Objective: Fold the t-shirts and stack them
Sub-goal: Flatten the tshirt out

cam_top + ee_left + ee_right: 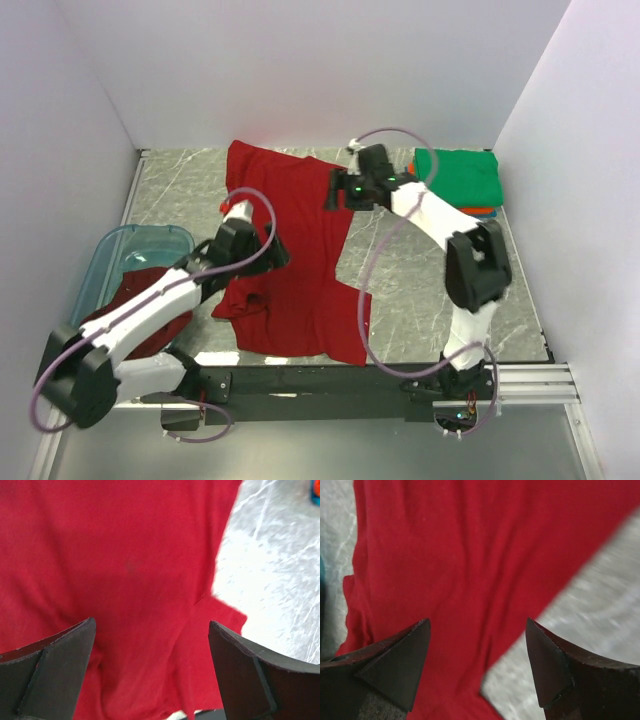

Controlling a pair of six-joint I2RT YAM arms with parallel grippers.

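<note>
A bright red t-shirt (pixel 300 250) lies spread and partly rumpled across the middle of the table; it fills the left wrist view (pixel 125 570) and the right wrist view (pixel 470 555). My left gripper (pixel 275 250) is open and empty over the shirt's left side. My right gripper (pixel 333 190) is open and empty over the shirt's upper right edge. A darker maroon shirt (pixel 140 295) lies bunched in the tub. Folded green (pixel 460 175), orange (pixel 480 212) and blue shirts are stacked at the back right; the blue one barely shows.
A translucent blue plastic tub (pixel 110 260) stands at the left edge. The table top (pixel 420 270) is grey marble-patterned. White walls enclose the back and sides. A black rail (pixel 330 382) runs along the front edge.
</note>
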